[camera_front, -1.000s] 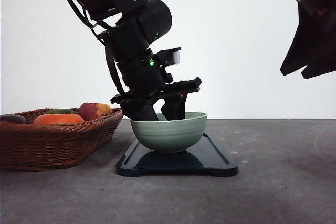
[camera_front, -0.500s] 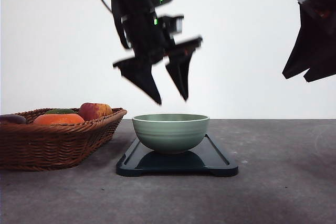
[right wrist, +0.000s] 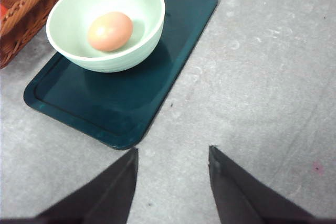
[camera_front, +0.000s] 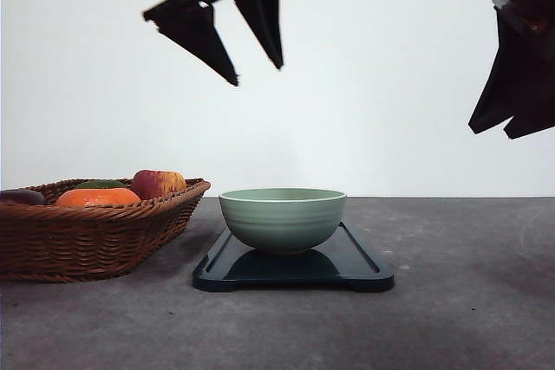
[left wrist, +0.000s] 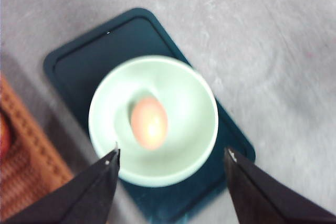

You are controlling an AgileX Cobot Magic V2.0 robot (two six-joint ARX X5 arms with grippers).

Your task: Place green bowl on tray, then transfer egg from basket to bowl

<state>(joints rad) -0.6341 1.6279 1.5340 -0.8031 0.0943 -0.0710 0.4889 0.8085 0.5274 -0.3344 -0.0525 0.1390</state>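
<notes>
The green bowl stands on the black tray at the table's middle. The egg lies inside the green bowl; the left wrist view also has the egg in the bowl on the tray. My left gripper hangs open and empty high above the bowl's left side. My right gripper hangs high at the right, open with nothing between its fingers. The wicker basket sits left of the tray.
In the basket lie an orange mandarin, a red-yellow apple, a green item and a dark one at the left edge. Bare grey table spreads right of and in front of the tray.
My left gripper has risen from inside the bowl to high above it and drifted left, open, with the egg left in the bowl. The right arm has barely moved.
</notes>
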